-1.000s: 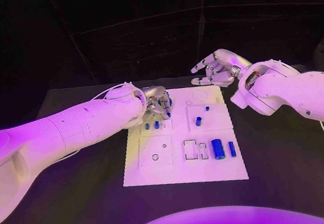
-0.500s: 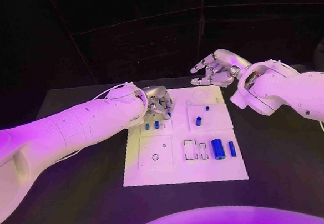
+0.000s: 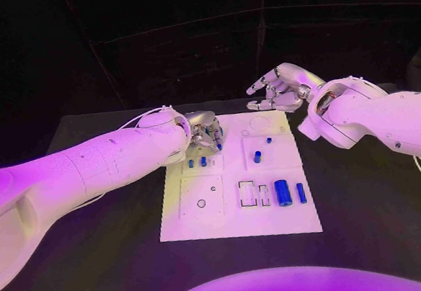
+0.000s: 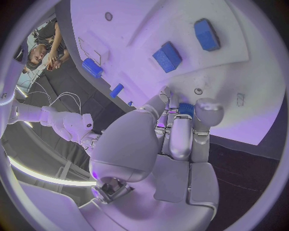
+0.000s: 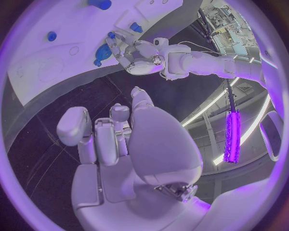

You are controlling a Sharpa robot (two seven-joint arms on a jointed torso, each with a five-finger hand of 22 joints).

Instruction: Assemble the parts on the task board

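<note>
1. We're working our left hand point(image 3: 204, 133) over the task board point(image 3: 205, 219) at about its 11 o'clock corner, fingers point(image 4: 180, 130) curled together and pinching a small blue part point(image 4: 186, 109) right at the board's surface.
2. Our right hand point(image 3: 285, 88) is hovering off the board's far edge around 1 o'clock, fingers loosely apart and holding nothing.
3. The other blue parts are sitting on the board: two short pegs point(image 3: 197, 163) just beside the left hand, one mid-board point(image 3: 258, 157), and a fat cylinder point(image 3: 283, 193) down at 5 o'clock.
4. Tip, we reckon: keep the pinched part upright and line it up before pressing, otherwise it'll probably jam.
</note>
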